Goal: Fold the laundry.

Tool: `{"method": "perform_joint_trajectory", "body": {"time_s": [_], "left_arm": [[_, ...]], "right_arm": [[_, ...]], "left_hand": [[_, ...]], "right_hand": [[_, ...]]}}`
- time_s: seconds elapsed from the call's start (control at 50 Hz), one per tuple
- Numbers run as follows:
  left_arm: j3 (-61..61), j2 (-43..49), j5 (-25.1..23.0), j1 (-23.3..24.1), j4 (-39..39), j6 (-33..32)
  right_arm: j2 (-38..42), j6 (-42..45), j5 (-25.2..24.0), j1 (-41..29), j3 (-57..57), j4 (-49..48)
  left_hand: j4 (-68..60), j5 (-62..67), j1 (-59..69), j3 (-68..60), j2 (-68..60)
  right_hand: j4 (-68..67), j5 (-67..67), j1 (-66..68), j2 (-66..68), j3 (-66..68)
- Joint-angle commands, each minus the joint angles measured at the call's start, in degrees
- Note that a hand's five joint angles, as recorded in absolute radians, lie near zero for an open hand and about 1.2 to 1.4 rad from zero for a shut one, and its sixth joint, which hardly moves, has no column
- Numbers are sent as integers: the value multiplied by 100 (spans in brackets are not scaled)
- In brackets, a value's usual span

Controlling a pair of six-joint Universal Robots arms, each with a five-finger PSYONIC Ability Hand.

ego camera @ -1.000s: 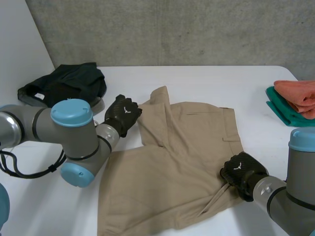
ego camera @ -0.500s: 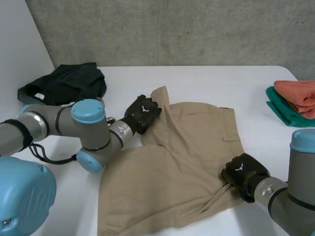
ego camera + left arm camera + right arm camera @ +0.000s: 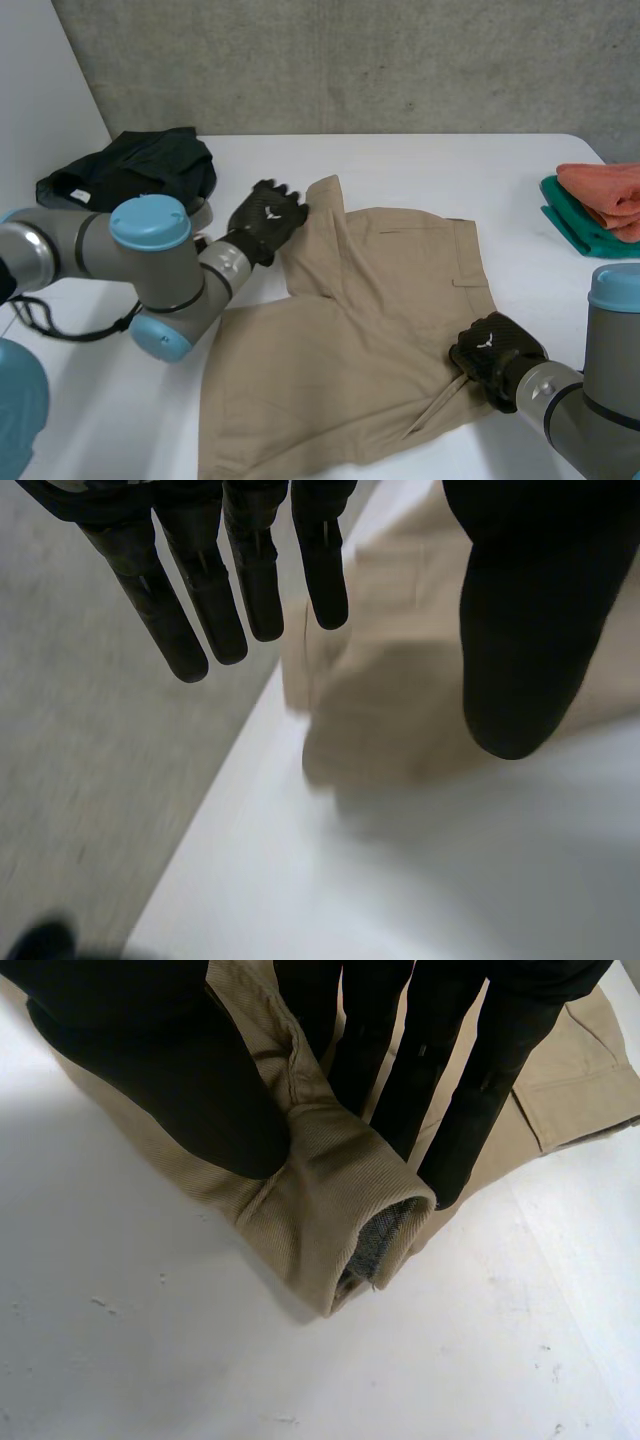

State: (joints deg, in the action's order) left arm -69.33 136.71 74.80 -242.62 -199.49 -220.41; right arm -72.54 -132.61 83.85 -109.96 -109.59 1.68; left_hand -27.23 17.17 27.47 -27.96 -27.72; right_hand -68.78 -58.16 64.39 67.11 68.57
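Spread across the middle of the white counter (image 3: 400, 160): tan cotton shorts (image 3: 370, 330), with their near right part hidden behind the right hand (image 3: 495, 350) and its arm. Pinched there between thumb and straight fingers, a rolled hem with grey lining showing at the fingertips in the right wrist view. Hovering just beside the shorts' far left corner with fingers straight and held wide of the thumb, the left hand (image 3: 265, 218), any contact with the cloth hard to make out. Further off, a heaped black garment (image 3: 140, 170) at the far left and folded teal and orange cloths (image 3: 595, 210) cut off at the right edge.
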Motion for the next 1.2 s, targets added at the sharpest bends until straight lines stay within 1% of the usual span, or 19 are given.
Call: {"method": "perform_joint_trajectory", "body": {"time_s": [0.02, 0.12, 0.18, 0.2, 0.24, 0.26, 0.32, 0.34, 0.42, 0.48, 0.54, 0.62, 0.76, 0.78, 0.86, 1.02, 1.12, 1.16, 1.2], "left_arm": [[894, 716, -809, 92, 112, 138], [1482, 1287, -756, 83, 384, 112], [1597, 1420, -739, 65, 411, 103], [1615, 1446, -686, 57, 402, 103], [1607, 1429, -616, 48, 402, 95], [1563, 1377, -441, 48, 376, 94], [1440, 1271, -11, 56, 341, 60], [1309, 1114, 304, 56, 323, 7], [713, 675, 711, 48, 306, -203], [211, 358, 773, 30, 306, -406], [-71, 146, 817, 30, 306, -451], [-388, -4, 1080, 48, 306, -407], [-626, -127, 2091, 83, 367, -363], [-652, -170, 2300, 109, 367, -302], [-687, -328, 2706, 136, 376, -56], [-810, -513, 2821, 127, 385, 138], [-942, -689, 2751, 223, 385, 331], [-986, -786, 2707, 294, 376, 472], [-1012, -891, 2724, 294, 385, 569]], "right_arm": [[3, -1, 0, 19, -27, -1], [3, -1, -9, 27, -27, -1], [3, 7, -9, 28, -18, -1], [3, -1, -9, 28, -18, -1], [3, -1, -18, 28, -18, -10], [3, 7, -18, 28, -18, -10], [3, 7, -18, 28, -18, -19], [3, 7, -9, 28, -18, -10], [3, -1, -9, 19, -18, -10], [3, 7, -18, 10, -18, -10], [3, -1, -18, -25, -18, -10], [3, -1, -9, -43, -27, -10], [3, -10, -9, -43, -44, -10], [3, -10, -9, -43, -44, -10], [3, -36, 0, -16, -44, -10], [3, -133, 8, 1, -44, -10], [3, -133, 0, 10, -44, -10], [3, -133, 0, 19, -53, -10], [3, -133, 0, 19, -53, -10]], "left_hand": [[-468, 474, 444, -395, -419], [-1223, 1230, 1199, -1150, -1174], [-1862, 1868, 1838, -1789, -1813], [-2897, 2903, 2873, -2824, -2848], [-4446, 4453, 4422, -4373, -4398], [-5268, 5275, 5245, -5196, -5220], [-5277, 5283, 5253, -5204, -5228], [-5277, 5283, 5253, -5204, -5228], [-5277, 5283, 5253, -5204, -5228], [-5277, 5283, 5253, -5204, -5228], [-5277, 5283, 5253, -5204, -5228], [-5277, 5283, 5253, -5204, -5228], [-5277, 5283, 5253, -5204, -5228], [-5277, 5283, 5253, -5204, -5228], [-5277, 5283, 5253, -5204, -5228], [-5277, 5283, 5253, -5204, -5228], [-5277, 5283, 5253, -5204, -5228], [-4860, 4867, 4837, -4788, -4812], [-4992, 4999, 4968, -4919, -4944]], "right_hand": [[-1122, -1184, 1561, 1289, 1143], [-1122, -1184, 1561, 1289, 1143], [-1122, -1184, 1561, 1289, 1143], [-1122, -1184, 1561, 1289, 1143], [-1122, -1184, 1561, 1289, 1143], [-1122, -1184, 1561, 1289, 1143], [-1122, -1184, 1561, 1289, 1143], [-1122, -1184, 1561, 1289, 1143], [-1122, -1184, 1561, 1289, 1143], [-1122, -1184, 1561, 1289, 1143], [-1122, -1184, 1561, 1289, 1143], [-1122, -1184, 1561, 1289, 1143], [-1122, -1184, 1561, 1289, 1143], [-1122, -1184, 1561, 1289, 1143], [-1122, -1184, 1561, 1289, 1143], [-1122, -1184, 1561, 1289, 1143], [-1122, -1184, 1561, 1289, 1143], [-1122, -1184, 1561, 1289, 1143], [-1122, -1184, 1561, 1289, 1143]]}}
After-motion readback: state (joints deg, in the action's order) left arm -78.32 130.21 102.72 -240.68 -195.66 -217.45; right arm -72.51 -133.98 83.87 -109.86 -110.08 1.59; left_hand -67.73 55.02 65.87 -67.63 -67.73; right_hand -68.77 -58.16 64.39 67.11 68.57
